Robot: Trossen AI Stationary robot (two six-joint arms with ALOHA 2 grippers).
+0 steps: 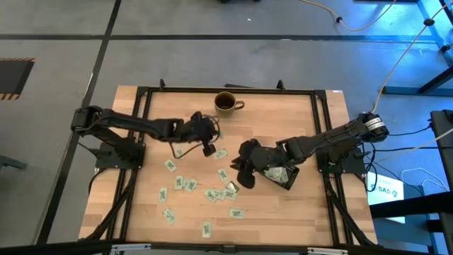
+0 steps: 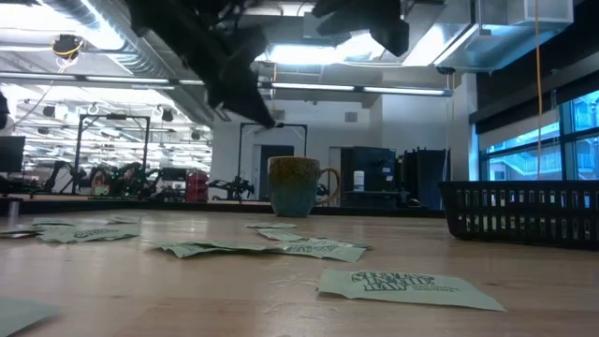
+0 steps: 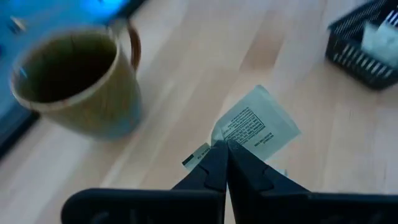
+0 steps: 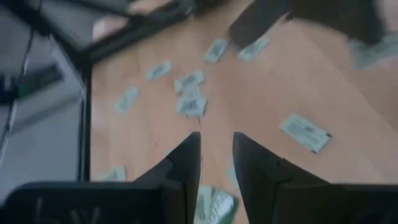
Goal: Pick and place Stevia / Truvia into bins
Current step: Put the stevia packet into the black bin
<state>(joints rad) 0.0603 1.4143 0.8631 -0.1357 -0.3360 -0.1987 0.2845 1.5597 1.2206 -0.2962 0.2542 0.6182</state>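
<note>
Nearest the front edge, loose sachets [image 1: 206, 193] lay scattered flat on the table [image 1: 297, 212], most in a band btwn centre and left. Further in, R gripper [image 1: 241, 171] hung over the table centre just beside the bin [image 1: 282, 177], fingers [image 4: 186, 163] partly apart w/ nothing btwn them. The bin sat right of centre w/ a few sachets already inside. Beyond that, L gripper [image 3: 225, 149] was up off the table near the mug [image 1: 226, 103], fingers pinched tight on one sachet [image 3: 258, 124] by its corner, sachet tilted in the air. Mug stood upright at the far edge.
</note>
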